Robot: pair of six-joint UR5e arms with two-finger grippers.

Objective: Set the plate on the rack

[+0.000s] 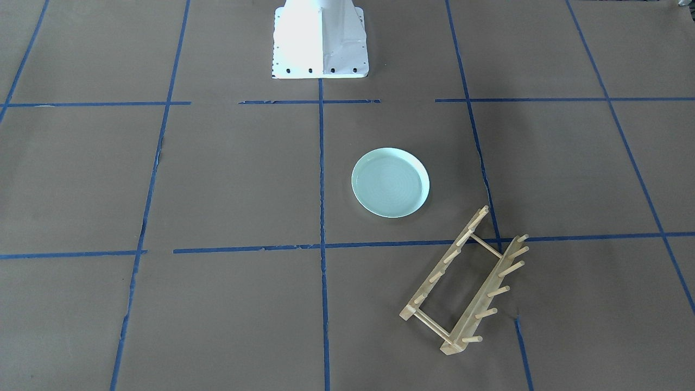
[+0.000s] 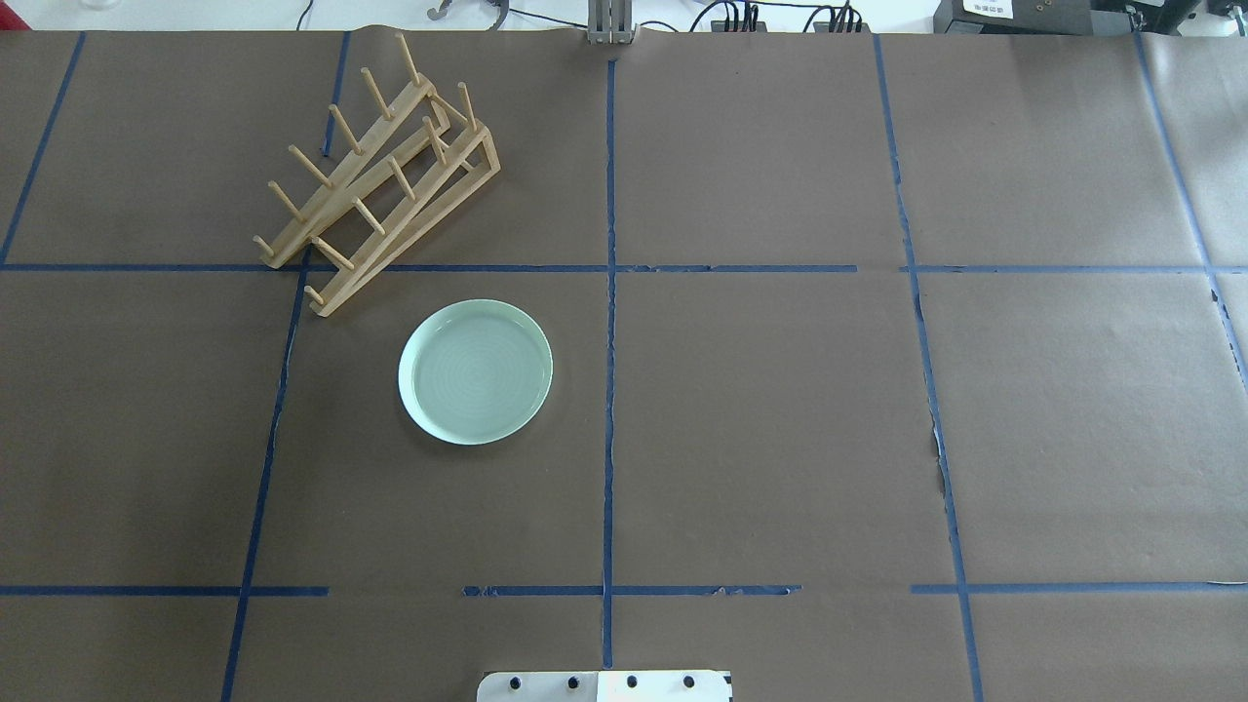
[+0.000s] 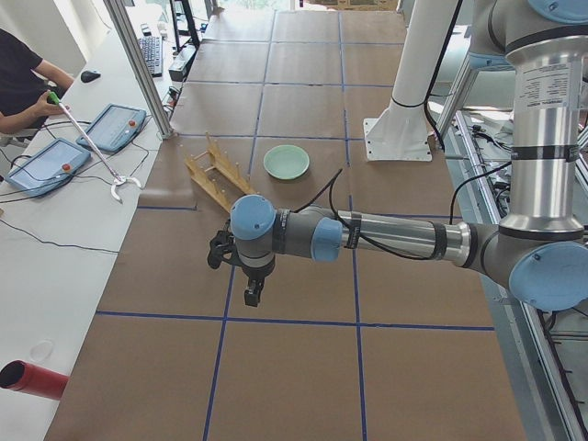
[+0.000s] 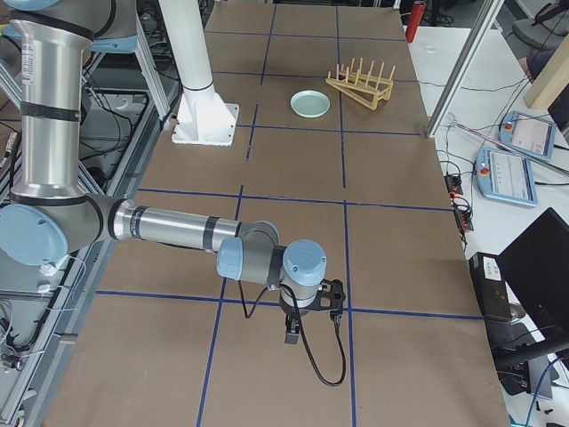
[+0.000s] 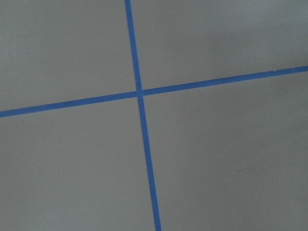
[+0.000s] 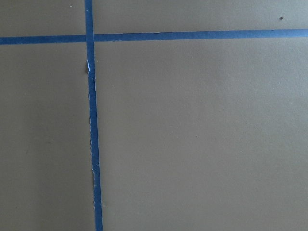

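Note:
The pale mint-green plate (image 1: 390, 182) lies flat on the brown paper-covered table, also seen in the overhead view (image 2: 475, 371) left of centre. The light wooden rack (image 1: 466, 282) stands just beyond it, at an angle, empty (image 2: 375, 185). Both are small in the side views: plate (image 3: 287, 162), rack (image 3: 213, 175). My left gripper (image 3: 250, 292) hangs over the table far from both, near the table's left end. My right gripper (image 4: 292, 334) hangs near the right end. I cannot tell whether either is open or shut. Both wrist views show only paper and blue tape.
The white robot base (image 1: 320, 38) stands at the table's robot-side edge. Blue tape lines grid the paper. A side bench holds teach pendants (image 3: 46, 163) and an operator with a hooked stick (image 3: 118, 188). A red cylinder (image 3: 32, 378) lies near the left end.

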